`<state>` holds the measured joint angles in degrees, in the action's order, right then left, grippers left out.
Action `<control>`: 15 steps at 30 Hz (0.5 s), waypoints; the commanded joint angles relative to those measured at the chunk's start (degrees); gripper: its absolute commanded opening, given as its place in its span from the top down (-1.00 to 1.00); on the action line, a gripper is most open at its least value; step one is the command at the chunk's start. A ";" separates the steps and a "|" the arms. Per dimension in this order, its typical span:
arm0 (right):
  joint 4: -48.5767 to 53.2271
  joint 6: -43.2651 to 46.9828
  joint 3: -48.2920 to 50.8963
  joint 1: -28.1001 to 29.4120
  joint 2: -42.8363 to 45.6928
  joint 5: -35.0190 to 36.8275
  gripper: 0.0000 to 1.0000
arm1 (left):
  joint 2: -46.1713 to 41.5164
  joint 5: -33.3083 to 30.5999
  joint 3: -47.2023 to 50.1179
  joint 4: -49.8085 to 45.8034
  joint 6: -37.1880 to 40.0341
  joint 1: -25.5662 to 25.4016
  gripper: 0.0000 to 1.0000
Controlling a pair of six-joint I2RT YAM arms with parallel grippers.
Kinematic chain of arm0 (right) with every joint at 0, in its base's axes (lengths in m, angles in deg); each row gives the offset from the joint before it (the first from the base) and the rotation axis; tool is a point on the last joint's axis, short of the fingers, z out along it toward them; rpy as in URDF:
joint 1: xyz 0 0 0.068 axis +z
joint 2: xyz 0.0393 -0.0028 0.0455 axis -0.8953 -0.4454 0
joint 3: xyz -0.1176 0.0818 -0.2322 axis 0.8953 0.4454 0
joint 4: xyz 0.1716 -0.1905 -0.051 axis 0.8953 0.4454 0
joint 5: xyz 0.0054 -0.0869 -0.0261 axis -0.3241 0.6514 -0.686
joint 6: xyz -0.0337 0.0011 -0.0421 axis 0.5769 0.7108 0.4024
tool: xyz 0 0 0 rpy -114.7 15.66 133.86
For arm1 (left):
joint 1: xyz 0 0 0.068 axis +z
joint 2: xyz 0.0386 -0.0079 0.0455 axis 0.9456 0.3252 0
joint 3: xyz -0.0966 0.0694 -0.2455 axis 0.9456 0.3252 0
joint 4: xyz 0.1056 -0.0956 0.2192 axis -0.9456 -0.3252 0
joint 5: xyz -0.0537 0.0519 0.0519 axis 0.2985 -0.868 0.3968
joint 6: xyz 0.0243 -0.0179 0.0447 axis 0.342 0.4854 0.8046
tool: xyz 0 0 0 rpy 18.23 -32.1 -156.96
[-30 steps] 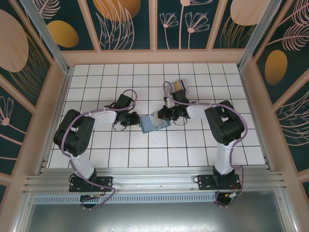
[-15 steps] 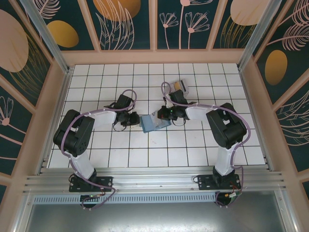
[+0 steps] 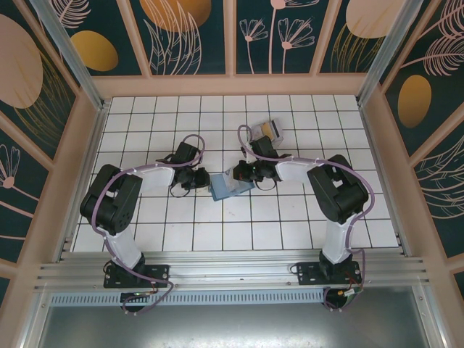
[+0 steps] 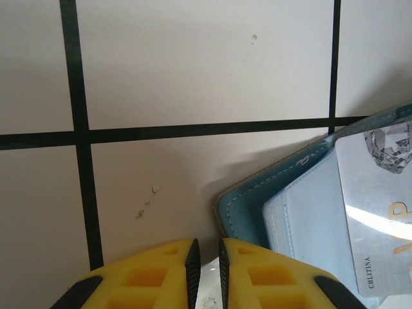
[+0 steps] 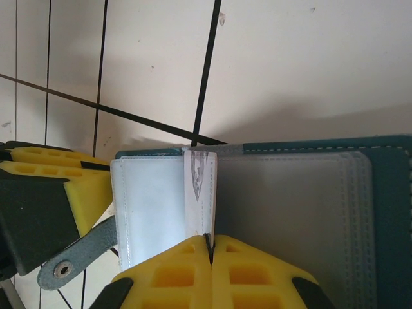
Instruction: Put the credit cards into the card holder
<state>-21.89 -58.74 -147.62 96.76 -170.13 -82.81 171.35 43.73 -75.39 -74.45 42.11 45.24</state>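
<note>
On the white gridded table (image 3: 239,232), a little beyond the two arm bases, the card holder (image 3: 221,190) lies opened flat between the two hands, its paler inner faces up. The left hand (image 4: 206,251) sits low at the holder's left corner, just beside its teal edge. Its yellow fingers are drawn almost together with only a narrow slit between them, and nothing can be made out in that slit, so it looks placed to steady the wallet rather than to carry anything. The right hand (image 5: 210,241) reaches in from the other side with its fingers pressed together on a silver card (image 5: 199,183) bearing a diamond print. The card's leading end lies over the pale pocket near the middle fold. Whether it has entered the slot or only rests on top cannot be told. The step in hand appears to be feeding this one card into a pocket. The next move likely calls for a shallow, straight push along the pocket's line while the holder is kept from sliding, then a release. Further back on the table, well apart from the wallet, the remaining credit cards (image 3: 270,129) wait in a small bunch, one gold-yellow among the grey, so the task is far from finished.
</note>
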 commanded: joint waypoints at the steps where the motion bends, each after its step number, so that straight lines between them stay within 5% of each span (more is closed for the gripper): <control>1: 4.49 1.55 2.31 1.77 -0.09 2.04 0.98 | 4.78 3.28 1.60 2.35 -0.41 -1.98 0.59; 15: 6.04 2.65 3.91 -0.59 3.41 3.51 0.98 | 5.74 2.18 1.51 1.61 -0.75 -1.99 0.61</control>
<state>-20.80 -57.43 -145.52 96.87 -167.84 -81.52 171.66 43.66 -75.42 -74.28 41.91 45.24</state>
